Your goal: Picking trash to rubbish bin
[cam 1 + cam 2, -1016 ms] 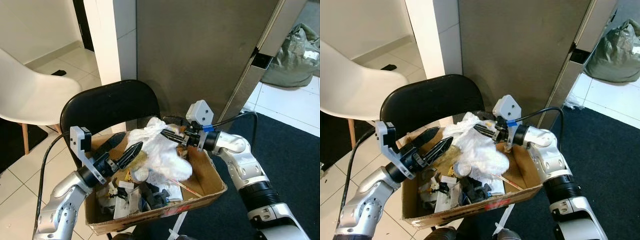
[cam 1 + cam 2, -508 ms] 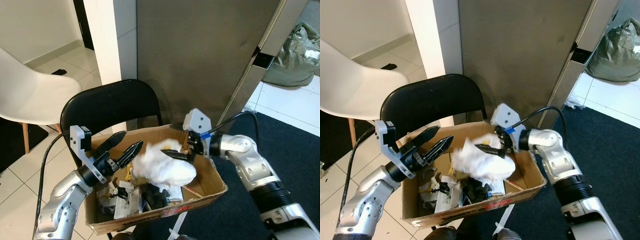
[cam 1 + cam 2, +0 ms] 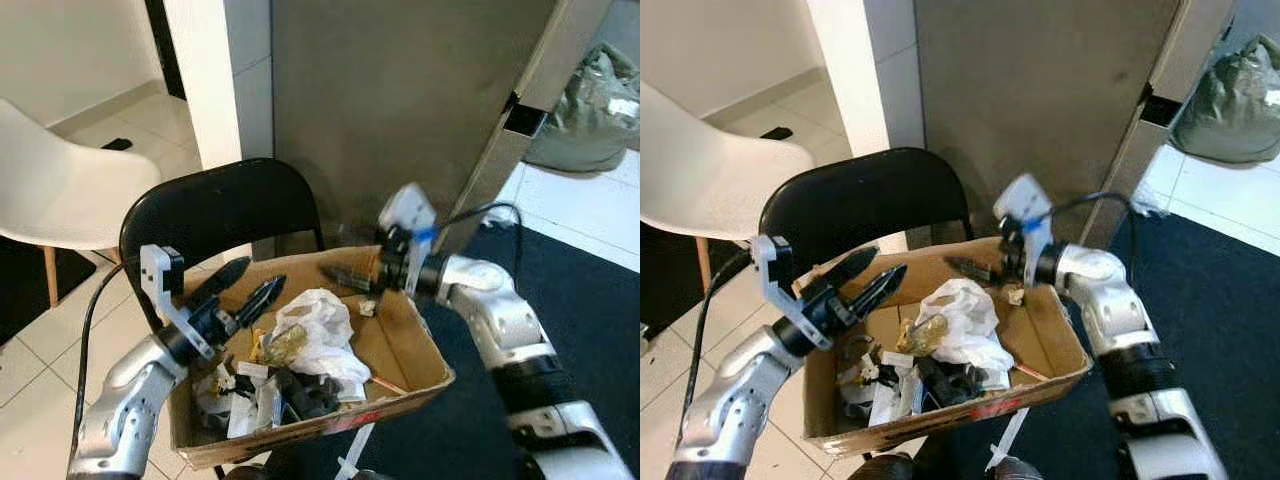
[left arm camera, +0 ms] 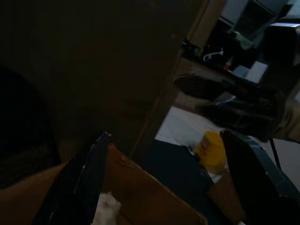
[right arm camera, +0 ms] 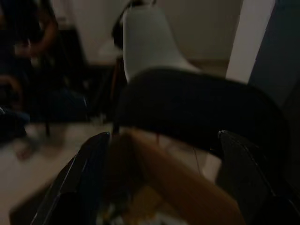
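Behind the cardboard box, a black chair. My right pincer has released the white plastic bag, now inside the box; both pincers apart, left pincer at box's rim. Deposit judged complete.

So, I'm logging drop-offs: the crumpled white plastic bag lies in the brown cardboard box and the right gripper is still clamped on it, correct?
Not quite. The crumpled white plastic bag does lie in the brown cardboard box, but the left eye view shows the right gripper above the box's far edge, apart from the bag; its wrist view shows its fingers spread with nothing between them.
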{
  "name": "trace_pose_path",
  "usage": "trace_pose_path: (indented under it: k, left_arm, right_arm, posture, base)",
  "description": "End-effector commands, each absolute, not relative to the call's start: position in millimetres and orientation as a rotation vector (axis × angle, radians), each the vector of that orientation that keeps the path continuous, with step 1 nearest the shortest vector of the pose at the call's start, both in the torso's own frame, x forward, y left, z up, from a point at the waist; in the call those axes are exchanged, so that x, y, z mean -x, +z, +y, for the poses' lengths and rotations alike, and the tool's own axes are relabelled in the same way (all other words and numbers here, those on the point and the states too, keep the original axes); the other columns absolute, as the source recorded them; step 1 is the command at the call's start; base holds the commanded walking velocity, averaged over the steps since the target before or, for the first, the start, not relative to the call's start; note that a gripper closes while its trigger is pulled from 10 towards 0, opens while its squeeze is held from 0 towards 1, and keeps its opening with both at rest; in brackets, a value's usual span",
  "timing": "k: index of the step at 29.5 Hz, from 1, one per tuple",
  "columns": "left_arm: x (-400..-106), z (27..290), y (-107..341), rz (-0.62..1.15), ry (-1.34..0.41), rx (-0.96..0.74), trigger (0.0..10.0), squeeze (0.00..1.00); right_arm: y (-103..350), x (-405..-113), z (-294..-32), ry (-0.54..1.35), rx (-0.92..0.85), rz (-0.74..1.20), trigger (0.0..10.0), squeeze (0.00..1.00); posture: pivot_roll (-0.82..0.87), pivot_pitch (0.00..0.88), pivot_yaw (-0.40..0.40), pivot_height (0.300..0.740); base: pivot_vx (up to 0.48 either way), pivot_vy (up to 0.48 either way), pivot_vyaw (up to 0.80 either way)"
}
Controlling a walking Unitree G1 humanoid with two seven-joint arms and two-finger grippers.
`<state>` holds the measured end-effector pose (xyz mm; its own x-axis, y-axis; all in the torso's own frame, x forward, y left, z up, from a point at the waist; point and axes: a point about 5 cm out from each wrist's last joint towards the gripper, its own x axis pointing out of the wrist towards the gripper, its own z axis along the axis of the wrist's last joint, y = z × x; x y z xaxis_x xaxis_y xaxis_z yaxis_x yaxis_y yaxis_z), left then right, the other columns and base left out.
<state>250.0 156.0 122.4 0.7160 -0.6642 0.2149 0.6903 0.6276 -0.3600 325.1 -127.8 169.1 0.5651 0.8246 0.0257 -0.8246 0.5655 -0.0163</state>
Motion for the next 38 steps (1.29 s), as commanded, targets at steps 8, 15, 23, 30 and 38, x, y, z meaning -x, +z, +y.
trace_pose_path:
  k: [8, 15, 23, 30, 38]
  left_arm:
    - [-267.9, 154.2, 127.2, -0.106, -0.651, 0.392, 10.0, 0.0]
    - [-272.9, 136.1, 120.4, -0.084, -0.624, 0.39, 10.0, 0.0]
    - [-277.8, 140.5, 117.1, -0.084, -0.548, 0.376, 10.0, 0.0]
    - [-281.2, 145.1, 110.7, -0.072, -0.488, 0.318, 10.0, 0.0]
    - [-281.9, 143.2, 110.0, -0.076, -0.497, 0.318, 10.0, 0.0]
  right_arm:
    - [159.8, -329.6, -127.0, 0.812, -0.184, -0.095, 10.0, 0.0]
    - [149.3, -335.2, -136.9, 0.67, -0.247, -0.092, 10.0, 0.0]
    - [144.9, -340.8, -146.7, 0.537, -0.208, -0.101, 10.0, 0.0]
    - [141.1, -343.3, -150.3, 0.491, -0.18, -0.1, 10.0, 0.0]
    - [139.2, -345.4, -149.4, 0.48, -0.163, -0.1, 10.0, 0.0]
  posture:
    - [0.05, 0.0, -0.015, 0.74]
    - [0.04, 0.0, -0.018, 0.74]
    - [0.04, 0.0, -0.021, 0.74]
    - [0.04, 0.0, -0.023, 0.74]
    - [0.04, 0.0, -0.023, 0.74]
  base:
    - [0.0, 0.0, 0.0]
    - [-0.041, 0.0, 0.0]
    - [-0.315, 0.0, 0.0]
    - [-0.321, 0.0, 0.0]
    - [-0.33, 0.0, 0.0]
